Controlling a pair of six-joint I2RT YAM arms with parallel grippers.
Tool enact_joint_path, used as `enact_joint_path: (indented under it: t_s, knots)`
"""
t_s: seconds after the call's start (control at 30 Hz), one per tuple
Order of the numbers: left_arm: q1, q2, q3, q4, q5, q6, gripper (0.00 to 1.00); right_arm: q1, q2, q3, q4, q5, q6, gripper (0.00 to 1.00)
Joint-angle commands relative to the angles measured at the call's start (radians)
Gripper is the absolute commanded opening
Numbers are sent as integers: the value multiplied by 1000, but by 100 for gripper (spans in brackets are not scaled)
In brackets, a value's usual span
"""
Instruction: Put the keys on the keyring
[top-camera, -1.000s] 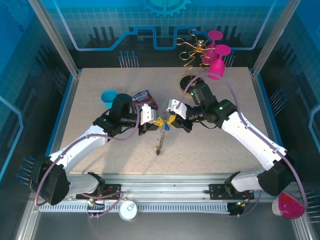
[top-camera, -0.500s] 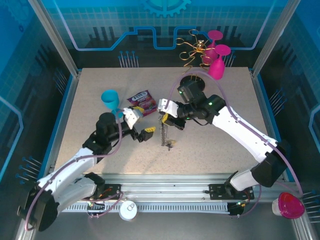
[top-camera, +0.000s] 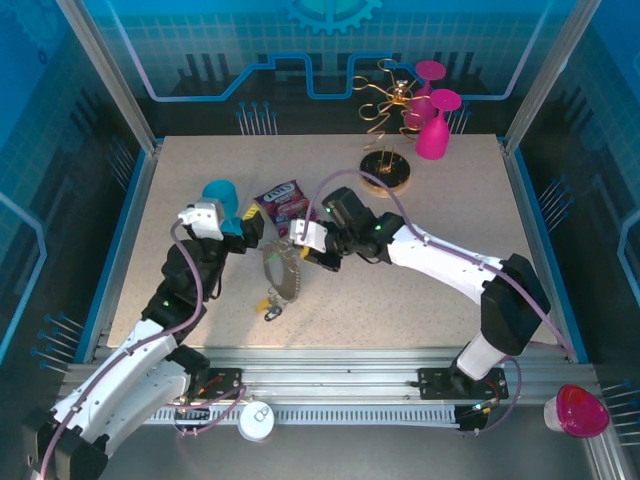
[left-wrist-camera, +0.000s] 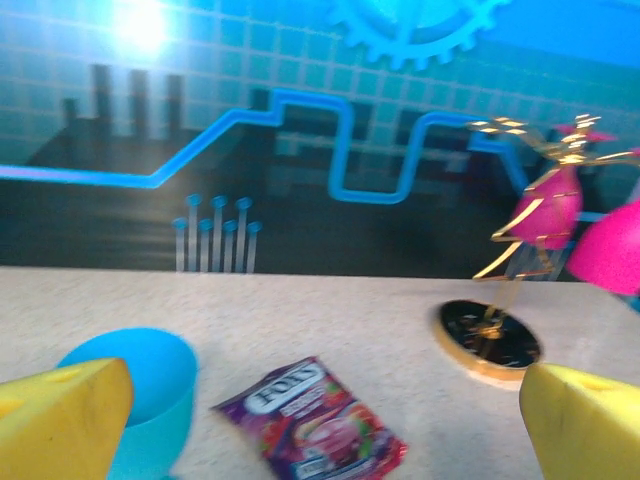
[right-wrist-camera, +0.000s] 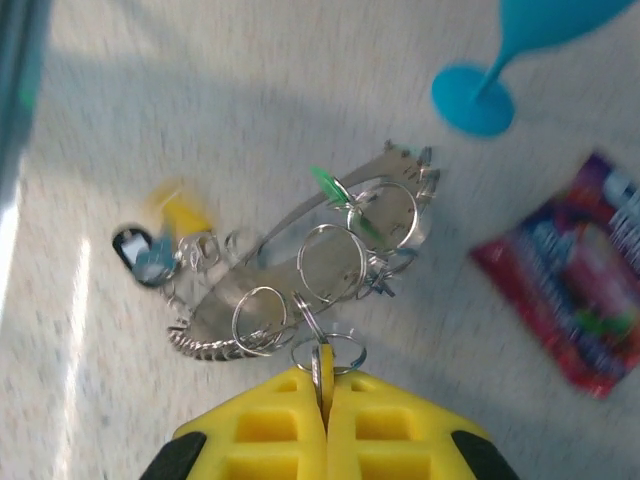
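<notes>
My right gripper (right-wrist-camera: 322, 378) is shut on a small silver split ring linked to the keyring (right-wrist-camera: 300, 262), a thin oval loop hanging in the air with several small rings on it. A green-headed key (right-wrist-camera: 326, 184) sits at its far end; a yellow-headed key (right-wrist-camera: 176, 210) and a blue-headed one (right-wrist-camera: 140, 252) hang at its left by the chain (right-wrist-camera: 200, 345). From above, the right gripper (top-camera: 305, 245) is beside the keyring (top-camera: 283, 272), with the keys (top-camera: 270, 306) trailing towards the near edge. My left gripper (top-camera: 232, 226) is open and holds nothing; its yellow fingers (left-wrist-camera: 60, 420) stand wide apart.
A blue cup (top-camera: 222, 195) stands just left of the left gripper, and a purple snack packet (top-camera: 281, 199) lies ahead of it. A gold curly wire stand (top-camera: 385, 168) with pink glasses (top-camera: 434, 135) is at the back right. A pink cup (top-camera: 577, 411) sits off the table.
The left gripper opened and drew back left to the blue cup. The right gripper carried the keyring with its keys and chain leftward and down.
</notes>
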Motion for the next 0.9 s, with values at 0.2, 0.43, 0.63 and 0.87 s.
enact_joint_path:
  t_s: [0.2, 0.43, 0.63, 0.87]
  knots:
    - [7, -7, 82, -284, -289, -26, 99, -89, -128, -204, -142, 317, -237, 0]
    - [9, -30, 46, -436, -369, -58, 99, -173, -161, -315, -79, 538, -226, 39]
    - [42, -51, -23, -448, -404, -45, 99, -407, -453, -434, 73, 345, 231, 52]
    - [124, -42, -124, -313, -318, 17, 99, -664, -635, -812, 673, 249, 565, 57]
